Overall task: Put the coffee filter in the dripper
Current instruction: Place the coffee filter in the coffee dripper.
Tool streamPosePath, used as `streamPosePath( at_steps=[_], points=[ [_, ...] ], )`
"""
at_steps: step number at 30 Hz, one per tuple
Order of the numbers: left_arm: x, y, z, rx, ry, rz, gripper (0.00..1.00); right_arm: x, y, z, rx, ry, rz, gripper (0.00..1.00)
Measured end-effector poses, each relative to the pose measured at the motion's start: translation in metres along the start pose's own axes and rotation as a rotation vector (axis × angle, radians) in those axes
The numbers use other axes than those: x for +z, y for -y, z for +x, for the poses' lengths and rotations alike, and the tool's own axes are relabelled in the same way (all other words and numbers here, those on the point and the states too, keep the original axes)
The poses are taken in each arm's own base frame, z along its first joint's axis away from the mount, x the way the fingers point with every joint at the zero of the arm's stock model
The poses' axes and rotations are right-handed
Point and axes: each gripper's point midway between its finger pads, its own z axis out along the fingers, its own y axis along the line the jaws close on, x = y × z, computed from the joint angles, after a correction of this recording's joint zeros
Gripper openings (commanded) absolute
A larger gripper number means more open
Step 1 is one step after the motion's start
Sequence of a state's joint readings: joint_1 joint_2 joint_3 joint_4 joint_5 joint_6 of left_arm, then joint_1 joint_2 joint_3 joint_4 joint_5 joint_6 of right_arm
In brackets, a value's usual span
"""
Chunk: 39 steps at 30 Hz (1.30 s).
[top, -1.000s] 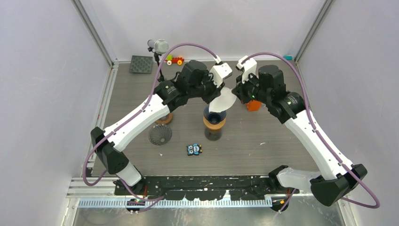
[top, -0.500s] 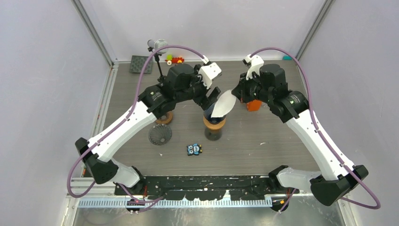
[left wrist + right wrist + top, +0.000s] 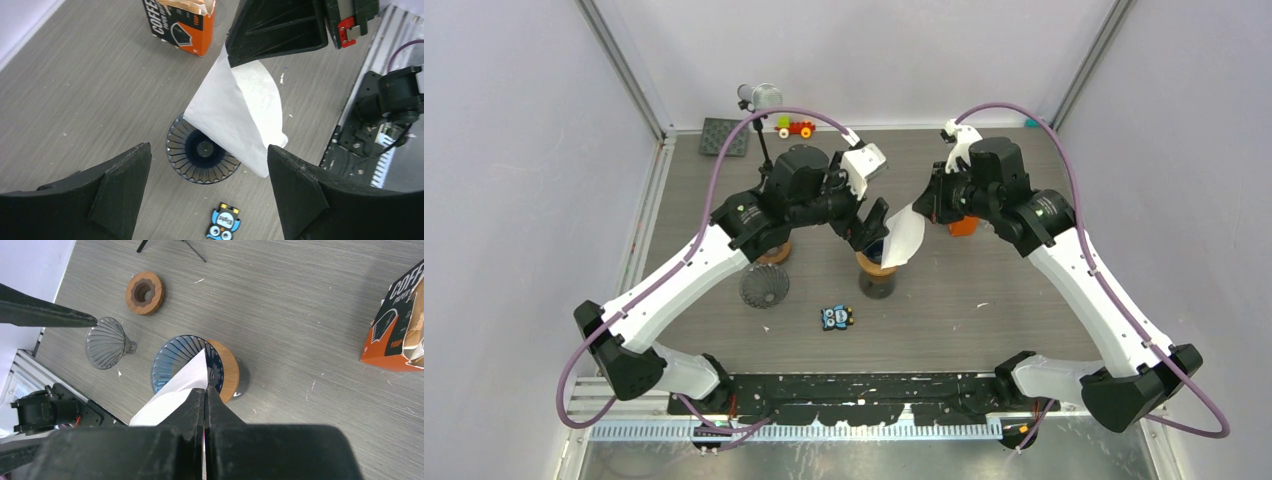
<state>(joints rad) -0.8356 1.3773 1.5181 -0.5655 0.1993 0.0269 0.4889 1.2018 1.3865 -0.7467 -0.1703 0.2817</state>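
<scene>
A white paper coffee filter (image 3: 235, 107) hangs by its top corner from my right gripper (image 3: 205, 388), which is shut on it. The filter slants over the dark blue ribbed dripper (image 3: 200, 156), covering part of its rim, and its lower edge reaches past the near side. The dripper (image 3: 876, 258) sits on a wooden collar (image 3: 229, 371) on a dark vessel at mid table. My left gripper (image 3: 207, 175) is open just left of the filter (image 3: 904, 238), above the dripper, with nothing between its fingers (image 3: 120, 180).
An orange coffee filter box (image 3: 964, 225) stands behind the right gripper (image 3: 920, 208). A clear glass dripper (image 3: 764, 287) and a wooden ring (image 3: 145, 292) lie to the left. An owl sticker (image 3: 837, 317) lies near the front; a microphone stand (image 3: 759, 97), black mat (image 3: 724, 137) and toy (image 3: 796, 127) stand at the back.
My left gripper has let go of the filter, opened wide and drawn back. The right gripper keeps the filter, which now hangs lower over the dripper.
</scene>
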Motion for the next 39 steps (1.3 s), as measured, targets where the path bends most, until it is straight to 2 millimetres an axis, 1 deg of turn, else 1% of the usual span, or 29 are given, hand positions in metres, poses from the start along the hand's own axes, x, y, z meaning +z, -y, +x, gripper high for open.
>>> streamPosePath(
  at_steps=[4, 7, 14, 19, 22, 26, 29, 31, 34, 39],
  points=[
    [0.001, 0.008, 0.002, -0.044, -0.003, 0.038, 0.9, 0.0, -0.004, -0.001, 0.023, -0.003, -0.011, 0.01],
    [0.003, 0.01, 0.001, -0.068, -0.002, 0.046, 0.92, 0.0, -0.005, -0.004, 0.045, -0.001, -0.014, 0.01],
    [0.015, 0.008, 0.007, -0.136, -0.02, 0.028, 0.96, 0.006, -0.003, -0.015, 0.102, 0.007, 0.005, 0.01],
    [0.025, 0.002, 0.016, -0.168, -0.045, -0.007, 0.94, 0.009, 0.0, -0.018, 0.129, 0.006, 0.017, 0.01],
    [0.028, -0.002, 0.025, -0.17, -0.063, -0.034, 0.86, 0.009, 0.001, -0.019, 0.137, 0.01, 0.022, 0.0],
    [0.032, -0.005, 0.038, -0.17, -0.086, -0.048, 0.72, 0.009, 0.003, -0.02, 0.144, 0.013, 0.027, 0.01],
    [0.034, -0.003, 0.047, -0.165, -0.106, -0.047, 0.65, 0.008, 0.005, -0.021, 0.15, 0.015, 0.031, 0.01],
    [0.035, -0.002, 0.049, -0.162, -0.11, -0.046, 0.61, 0.008, 0.005, -0.021, 0.154, 0.015, 0.032, 0.01],
    [0.035, -0.002, 0.047, -0.156, -0.103, -0.046, 0.52, 0.008, 0.005, -0.021, 0.158, 0.016, 0.033, 0.01],
    [0.035, -0.003, 0.047, -0.142, -0.102, -0.048, 0.28, 0.008, 0.004, -0.021, 0.157, 0.015, 0.028, 0.01]
  ],
)
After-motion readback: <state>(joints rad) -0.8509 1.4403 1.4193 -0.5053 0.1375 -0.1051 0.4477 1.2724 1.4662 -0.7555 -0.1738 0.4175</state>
